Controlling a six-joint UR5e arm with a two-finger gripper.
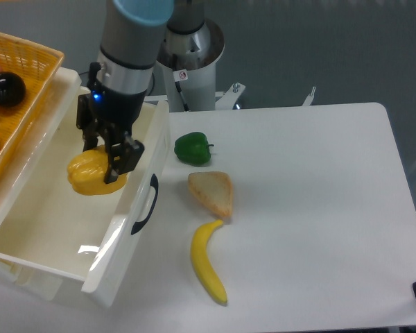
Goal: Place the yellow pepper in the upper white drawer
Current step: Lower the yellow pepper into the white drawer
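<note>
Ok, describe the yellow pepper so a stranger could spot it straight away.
Find the white drawer pulled open at the table's left. The gripper hangs over its inside, clamped on the yellow pepper: blocky and lobed, unlike the long banana or the green pepper.

— Where do we have the arm?
— We reach down from the upper left, wrist near vertical, a blue light glowing on its side.
— And our gripper (100, 161)?
— It points downward, black fingers (122, 159) closed around the yellow pepper (89, 173), gripping it at the top, above the upper white drawer (125, 208).
</note>
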